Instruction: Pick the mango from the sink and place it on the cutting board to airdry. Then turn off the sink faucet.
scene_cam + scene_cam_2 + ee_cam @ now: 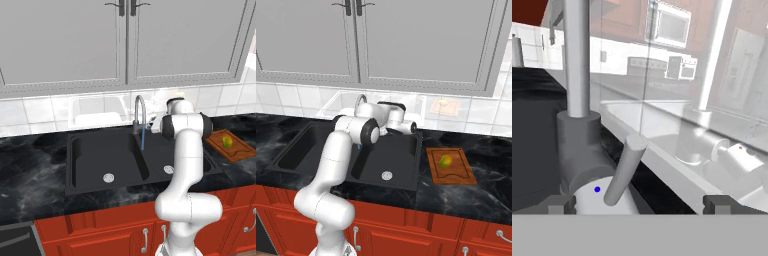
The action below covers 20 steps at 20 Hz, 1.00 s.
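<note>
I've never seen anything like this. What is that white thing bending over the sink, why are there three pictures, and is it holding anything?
The white thing is a robot arm on a base that can drive, in a computer-drawn kitchen. Two pictures come from cameras on the base, behind the arm to its left and right, so they show the same scene from two sides. The third comes from a camera on the hand, looking along the gripper, whose two dark tips stand wide apart at the bottom.

On the dark counter is a black sink with two basins. The sink faucet is running: a thin blue stream falls from it. To the right lies a wooden cutting board with the mango on it.

The gripper is open and holds nothing. In the hand view it sits close to the faucet's base, with the side lever between the tips.
</note>
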### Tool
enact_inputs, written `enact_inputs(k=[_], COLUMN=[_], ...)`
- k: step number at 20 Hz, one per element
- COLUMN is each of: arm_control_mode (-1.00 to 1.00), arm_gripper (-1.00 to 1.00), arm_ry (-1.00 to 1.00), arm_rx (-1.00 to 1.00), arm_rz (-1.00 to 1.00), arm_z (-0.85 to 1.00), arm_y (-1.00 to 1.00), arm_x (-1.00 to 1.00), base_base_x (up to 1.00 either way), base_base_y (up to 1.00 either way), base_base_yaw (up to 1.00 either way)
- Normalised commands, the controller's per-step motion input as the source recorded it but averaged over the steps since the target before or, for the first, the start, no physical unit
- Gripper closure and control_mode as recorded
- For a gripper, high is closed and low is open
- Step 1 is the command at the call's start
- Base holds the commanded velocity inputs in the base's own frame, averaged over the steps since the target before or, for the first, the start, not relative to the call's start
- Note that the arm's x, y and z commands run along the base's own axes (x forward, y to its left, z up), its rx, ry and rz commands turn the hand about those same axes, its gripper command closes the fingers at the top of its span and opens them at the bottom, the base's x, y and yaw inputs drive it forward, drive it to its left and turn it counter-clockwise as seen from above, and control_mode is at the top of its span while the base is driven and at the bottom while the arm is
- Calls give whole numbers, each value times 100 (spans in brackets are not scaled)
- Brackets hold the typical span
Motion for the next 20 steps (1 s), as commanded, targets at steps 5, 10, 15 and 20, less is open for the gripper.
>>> enact_inputs(k=[5,10,15,20], arm_control_mode=[-100,-100,-100,-100], arm_gripper=[-100,-100,-100,-100], arm_ry=[-7,-4,0,0], arm_rx=[0,0,0,0], arm_rz=[0,0,1,2], arm_z=[8,9,15,24], arm_y=[0,0,0,12], arm_x=[9,17,27,28], base_base_x=[0,0,0,0], base_base_y=[0,0,0,0], base_base_yaw=[0,0,0,0])
